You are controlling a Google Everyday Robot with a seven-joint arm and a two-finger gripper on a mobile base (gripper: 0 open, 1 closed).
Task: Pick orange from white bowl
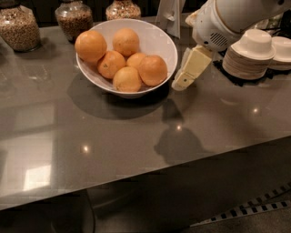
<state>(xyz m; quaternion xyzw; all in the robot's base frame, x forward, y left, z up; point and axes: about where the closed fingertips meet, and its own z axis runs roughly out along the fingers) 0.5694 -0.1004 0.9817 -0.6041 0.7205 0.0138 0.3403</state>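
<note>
Grey polished stone makes up the table [136, 150], its near edge running across the lower part of the view. The white bowl [162, 42] stands toward the far edge, left of the middle, and holds six oranges heaped together. The orange [153, 70], deeper and redder than its neighbours, lies on the bowl's right side against the rim, touching a paler fruit [127, 79] at the front and a smaller one [136, 60] behind it. A fruit with a dark stem spot [111, 63] sits in the middle, and two more [91, 45] [126, 42] ride high at the back. The gripper [180, 85] hangs just beside the bowl's right rim, outside it, its cream tip slanting down and left toward the tabletop from the white arm [218, 22] that reaches in from the far right corner. It has hold of nothing; how far it is open cannot be told. A stack of small white dishes [251, 54] stands near the right edge below the arm. Three glass jars [18, 27] [74, 18] [122, 8] of grain line the far edge toward the left corner.
</note>
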